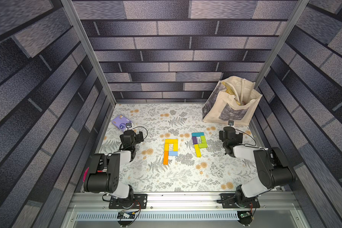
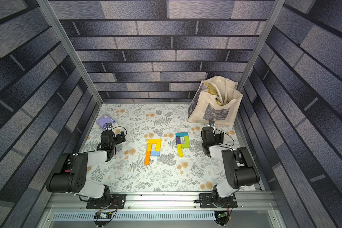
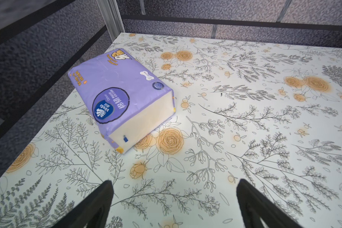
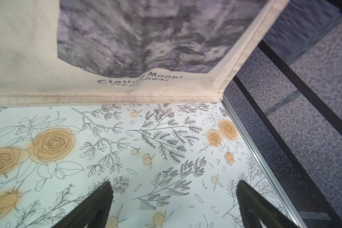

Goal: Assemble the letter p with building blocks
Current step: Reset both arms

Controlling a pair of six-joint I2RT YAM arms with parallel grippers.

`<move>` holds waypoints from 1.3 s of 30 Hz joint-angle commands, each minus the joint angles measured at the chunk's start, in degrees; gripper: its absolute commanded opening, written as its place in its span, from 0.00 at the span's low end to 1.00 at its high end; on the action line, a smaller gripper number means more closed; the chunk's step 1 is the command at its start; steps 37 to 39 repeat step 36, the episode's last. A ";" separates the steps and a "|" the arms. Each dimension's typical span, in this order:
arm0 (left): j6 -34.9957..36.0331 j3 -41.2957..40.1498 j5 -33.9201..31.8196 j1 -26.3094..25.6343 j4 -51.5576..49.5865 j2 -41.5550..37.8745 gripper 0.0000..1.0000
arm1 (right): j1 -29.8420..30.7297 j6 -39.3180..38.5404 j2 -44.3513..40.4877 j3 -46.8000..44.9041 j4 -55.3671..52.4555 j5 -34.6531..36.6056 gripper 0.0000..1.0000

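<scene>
The building blocks (image 1: 171, 141) appear only in both top views.

Robot lab cell, aluminium frame post (image 1: 88, 49), printed brick backdrop walls (image 1: 176, 41), floral tabletop (image 1: 176, 177), mounting rail (image 1: 186, 198)

Two flat P-shapes of building blocks (image 1: 170, 150) side by side mid-table

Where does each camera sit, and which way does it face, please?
Top views: overhead behind the arm bases, looking down at the building blocks on the table; left arm and right arm show.
Left wrist: low, facing the tissue packet; open left gripper shows.
Right wrist: facing the tote bag; open right gripper shows.
Shared: top views also show tissue packet and tote bag.
</scene>
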 commanded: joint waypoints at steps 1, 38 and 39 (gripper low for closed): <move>0.03 -1.63 0.91 0.81 6.89 1.06 1.00 | -1.52 2.62 -1.70 -2.98 9.05 -5.46 1.00; 0.32 -2.73 1.09 0.72 9.46 2.07 1.00 | -4.12 -1.70 0.73 -8.93 22.03 -24.41 1.00; 0.32 -2.73 1.09 0.72 9.46 2.07 1.00 | -4.12 -1.70 0.73 -8.93 22.03 -24.41 1.00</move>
